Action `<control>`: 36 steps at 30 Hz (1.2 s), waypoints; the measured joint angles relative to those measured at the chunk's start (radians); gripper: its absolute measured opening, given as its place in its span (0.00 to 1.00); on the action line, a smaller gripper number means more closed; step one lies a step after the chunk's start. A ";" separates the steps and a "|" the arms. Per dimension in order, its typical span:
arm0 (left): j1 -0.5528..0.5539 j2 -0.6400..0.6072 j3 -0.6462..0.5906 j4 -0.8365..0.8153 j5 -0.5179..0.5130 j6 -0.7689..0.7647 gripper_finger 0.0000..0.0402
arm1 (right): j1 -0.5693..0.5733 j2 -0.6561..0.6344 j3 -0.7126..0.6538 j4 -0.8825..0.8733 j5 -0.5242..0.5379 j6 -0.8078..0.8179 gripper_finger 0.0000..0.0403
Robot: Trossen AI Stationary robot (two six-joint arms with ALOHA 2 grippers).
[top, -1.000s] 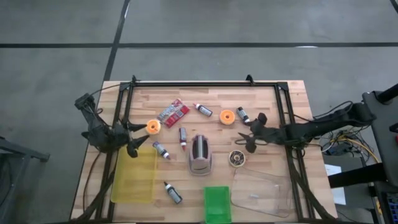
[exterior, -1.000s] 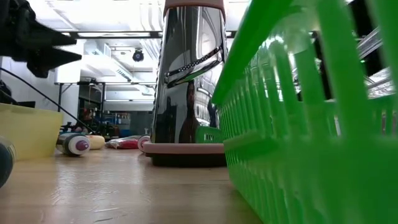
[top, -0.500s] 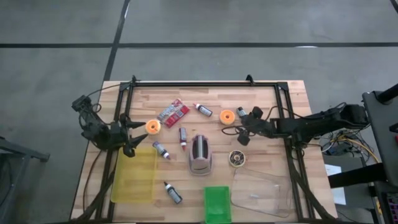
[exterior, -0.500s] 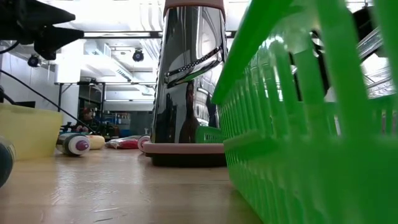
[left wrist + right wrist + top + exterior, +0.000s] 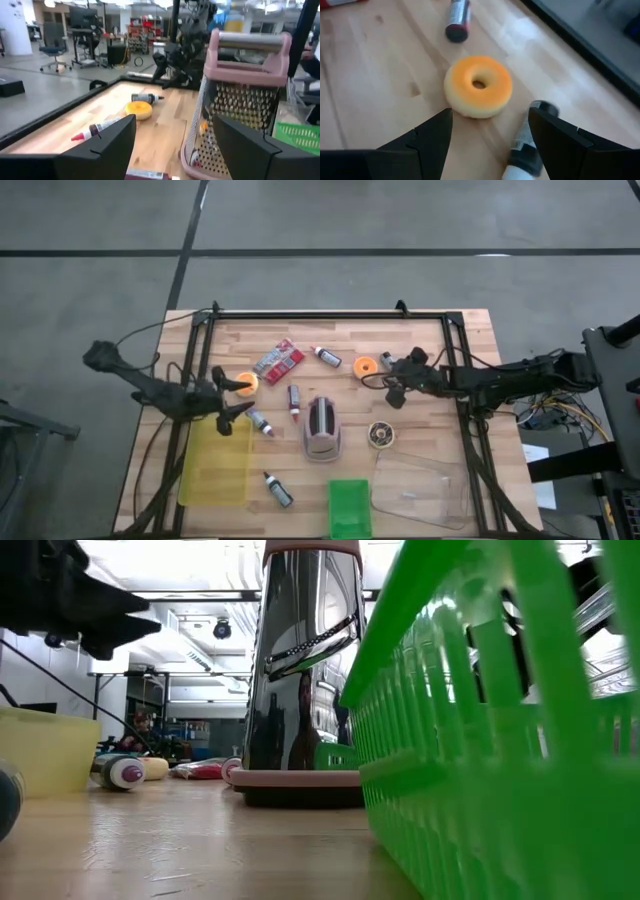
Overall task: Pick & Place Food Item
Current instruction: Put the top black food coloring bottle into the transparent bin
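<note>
- The right pincer (image 5: 391, 383) hovers with its fingers spread apart, holding nothing, over the right part of the wooden table (image 5: 430, 340).
- The orange donut (image 5: 478, 86) lies flat on the table just ahead of that pincer, between its two fingertips (image 5: 435, 131) in the right wrist view, not touched.
- A small dark-capped tube (image 5: 526, 145) lies just beside the donut, close to one fingertip, crowding that side.
- Another tube (image 5: 457, 19) lies beyond the donut, a little apart from it.
- Bare wood stays open on the donut's other side.
- The left pincer (image 5: 226, 396) is also spread apart and empty, near the second donut (image 5: 245, 383) and just off the yellow bin (image 5: 213, 470).
- The metal grater (image 5: 322, 428) stands upright between the two pincers, well clear of the right one.
- The black frame rail (image 5: 462, 370) runs close behind the right pincer.
</note>
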 joint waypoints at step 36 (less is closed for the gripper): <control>0.273 0.509 0.279 0.099 0.288 0.112 0.67 | -0.327 0.053 0.162 -0.357 -0.337 -0.003 0.64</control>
